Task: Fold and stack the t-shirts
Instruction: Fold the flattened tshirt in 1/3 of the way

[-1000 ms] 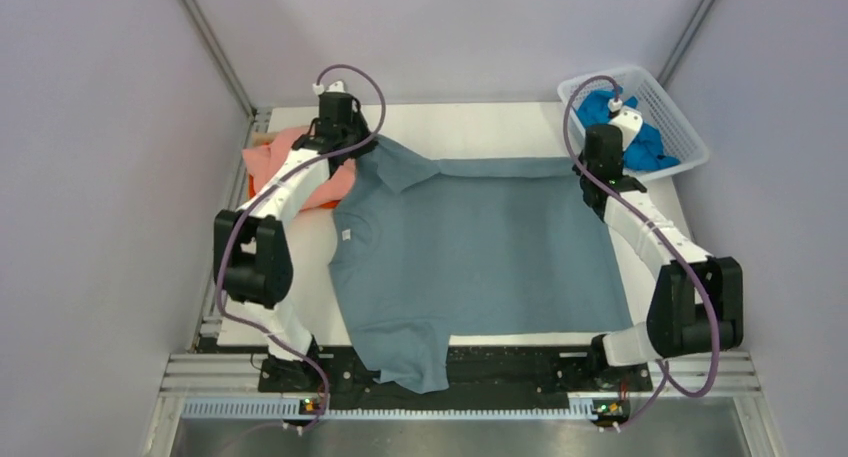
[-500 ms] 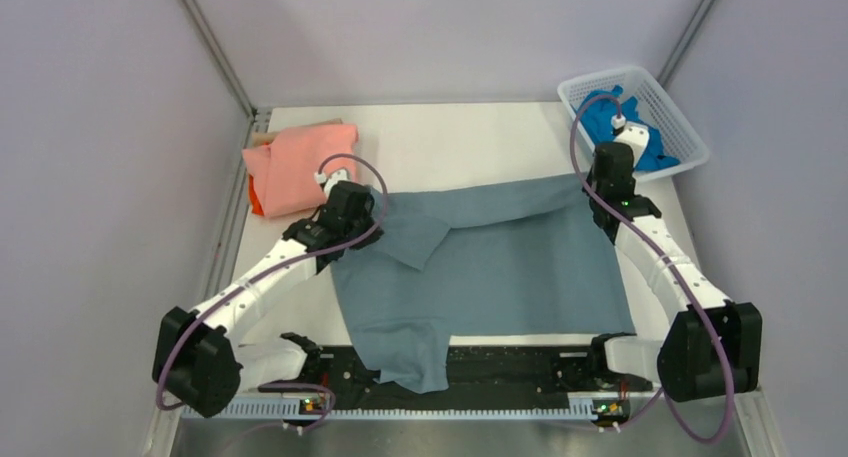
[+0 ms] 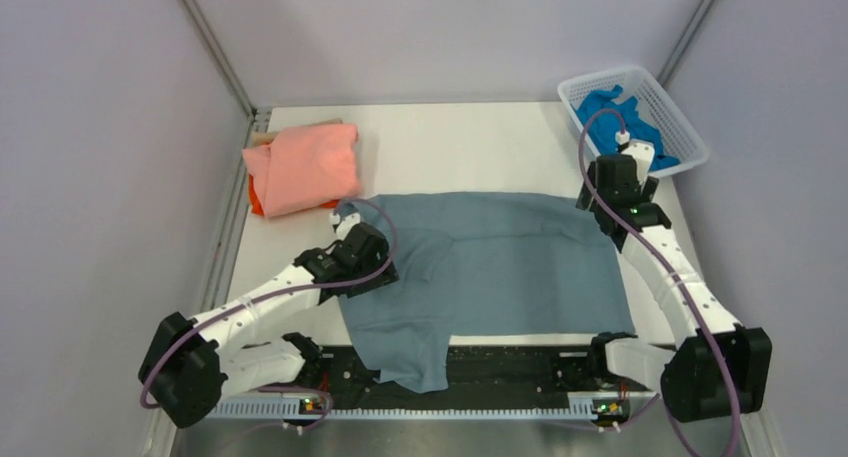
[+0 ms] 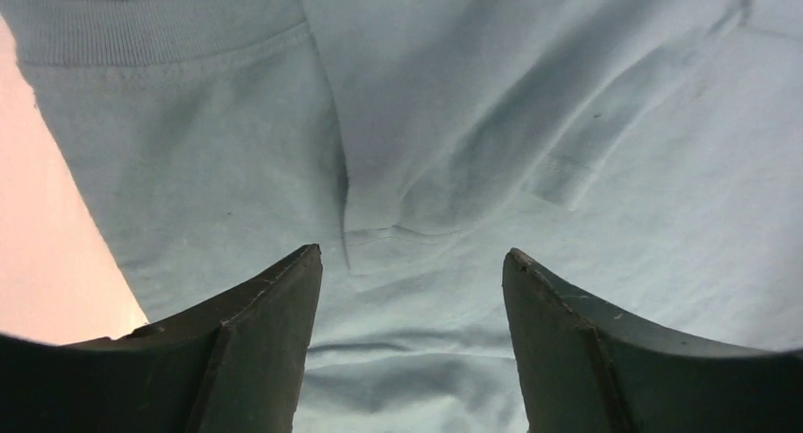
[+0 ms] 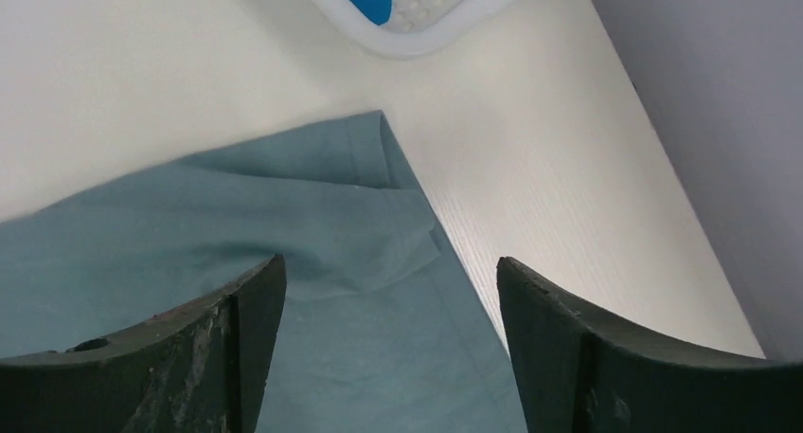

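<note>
Now left pincer [image 4: 412, 267] & right pincer [image 5: 383, 272] stand apart, they just let go of grey-blue shirt [image 3: 510, 267]; far edge lies folded over, 1st fold seems done.

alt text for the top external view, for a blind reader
A grey-blue t-shirt lies spread on a white table, the left arm over its left side, the right arm at its far right corner. Far left, a folded pink t-shirt tops an orange one; far right, a basket holds a bright blue one.

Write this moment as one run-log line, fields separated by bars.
left gripper: open | right gripper: open | grey-blue t-shirt: on table, not held
</note>
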{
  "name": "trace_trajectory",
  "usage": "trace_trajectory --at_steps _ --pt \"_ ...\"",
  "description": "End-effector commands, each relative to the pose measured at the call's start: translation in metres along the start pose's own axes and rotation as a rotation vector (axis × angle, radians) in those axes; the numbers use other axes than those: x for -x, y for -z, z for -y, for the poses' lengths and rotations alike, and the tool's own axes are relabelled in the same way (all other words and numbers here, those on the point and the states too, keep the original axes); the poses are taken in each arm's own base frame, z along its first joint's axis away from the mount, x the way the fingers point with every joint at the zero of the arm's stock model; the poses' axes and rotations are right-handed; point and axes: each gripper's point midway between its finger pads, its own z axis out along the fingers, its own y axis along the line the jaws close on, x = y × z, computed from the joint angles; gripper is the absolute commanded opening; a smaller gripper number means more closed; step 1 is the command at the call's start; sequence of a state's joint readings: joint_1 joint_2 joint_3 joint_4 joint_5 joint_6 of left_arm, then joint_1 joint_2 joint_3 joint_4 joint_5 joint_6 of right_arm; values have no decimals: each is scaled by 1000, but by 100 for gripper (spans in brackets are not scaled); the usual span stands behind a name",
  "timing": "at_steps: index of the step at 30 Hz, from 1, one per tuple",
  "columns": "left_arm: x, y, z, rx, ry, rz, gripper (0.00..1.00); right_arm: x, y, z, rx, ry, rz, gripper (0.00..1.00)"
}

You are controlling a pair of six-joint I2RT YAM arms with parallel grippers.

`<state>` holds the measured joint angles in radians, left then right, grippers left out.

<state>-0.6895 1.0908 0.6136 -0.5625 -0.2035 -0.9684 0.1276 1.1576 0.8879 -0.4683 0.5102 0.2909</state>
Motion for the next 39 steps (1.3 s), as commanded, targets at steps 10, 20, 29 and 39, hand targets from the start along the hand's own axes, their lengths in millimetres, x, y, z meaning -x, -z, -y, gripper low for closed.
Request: trace_trajectory --at_steps 10,20,29,39 --pt "126 -1 66 -20 -66 317 99 4 60 -133 774 -94 56 94" --pt "128 -79 68 -237 27 72 99 -126 149 -286 1204 295 -21 81" --pt "109 -111 43 -166 77 -29 93 -187 160 -339 1142 523 -59 52" --pt "105 -104 22 -87 78 -7 92 -237 148 -350 1089 620 -165 37"
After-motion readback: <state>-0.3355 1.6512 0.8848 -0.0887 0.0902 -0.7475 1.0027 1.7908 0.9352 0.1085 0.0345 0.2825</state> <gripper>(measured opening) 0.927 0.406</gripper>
